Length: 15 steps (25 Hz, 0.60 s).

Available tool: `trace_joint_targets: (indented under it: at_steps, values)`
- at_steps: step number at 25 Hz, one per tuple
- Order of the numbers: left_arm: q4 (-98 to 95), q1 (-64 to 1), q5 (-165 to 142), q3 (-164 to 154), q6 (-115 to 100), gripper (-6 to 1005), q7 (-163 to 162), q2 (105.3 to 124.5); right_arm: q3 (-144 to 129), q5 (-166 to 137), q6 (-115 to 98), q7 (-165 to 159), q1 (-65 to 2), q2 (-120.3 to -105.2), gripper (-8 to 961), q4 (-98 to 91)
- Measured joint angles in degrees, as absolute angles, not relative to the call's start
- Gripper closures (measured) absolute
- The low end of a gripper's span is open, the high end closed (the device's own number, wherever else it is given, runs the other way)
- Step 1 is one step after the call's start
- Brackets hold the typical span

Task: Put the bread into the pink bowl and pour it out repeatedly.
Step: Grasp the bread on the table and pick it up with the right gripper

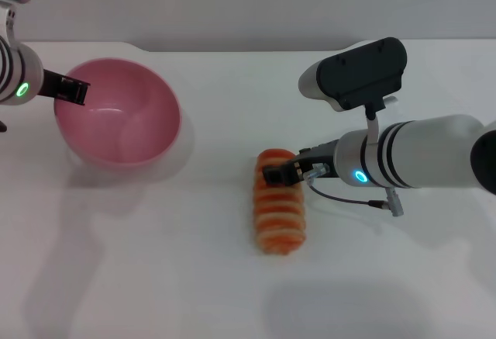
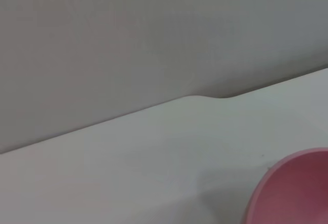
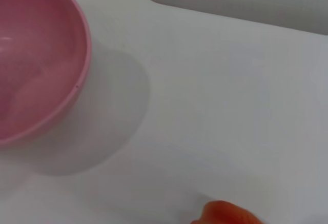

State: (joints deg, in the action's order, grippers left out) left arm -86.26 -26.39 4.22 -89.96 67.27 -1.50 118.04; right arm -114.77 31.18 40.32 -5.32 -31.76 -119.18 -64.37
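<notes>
The pink bowl (image 1: 116,114) is held up over the table's left, tipped with its opening facing the camera, and nothing is inside it. My left gripper (image 1: 71,89) is shut on its left rim. The bread (image 1: 280,215) lies stripes-up on the table in the middle, its length running near to far. My right gripper (image 1: 280,174) reaches in from the right and hangs over the loaf's far end. The left wrist view catches only an edge of the pink bowl (image 2: 297,188). The right wrist view shows the pink bowl (image 3: 36,65) and a sliver of the bread (image 3: 228,215).
A plain white table (image 1: 194,277) carries the bread. Its back edge (image 1: 232,46) meets a grey wall, with a small step in the edge at the back left. A loose grey cable (image 1: 349,198) loops under my right wrist.
</notes>
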Motion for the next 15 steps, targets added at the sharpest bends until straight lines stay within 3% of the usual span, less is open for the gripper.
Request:
trace_joint_targets:
  at_steps: [5,15]
  values:
    - [-86.71,-26.46,4.22,-89.99,67.32,950,-1.49,118.04,-115.40,30.63,41.11,-6.07,-32.04,-119.21,215,-64.62]
    - [-87.26,-26.26,4.22,-90.08,67.35,950,-1.40,118.03,-116.81,26.27,44.04,-6.09,-32.31,-119.06,390,-65.90]
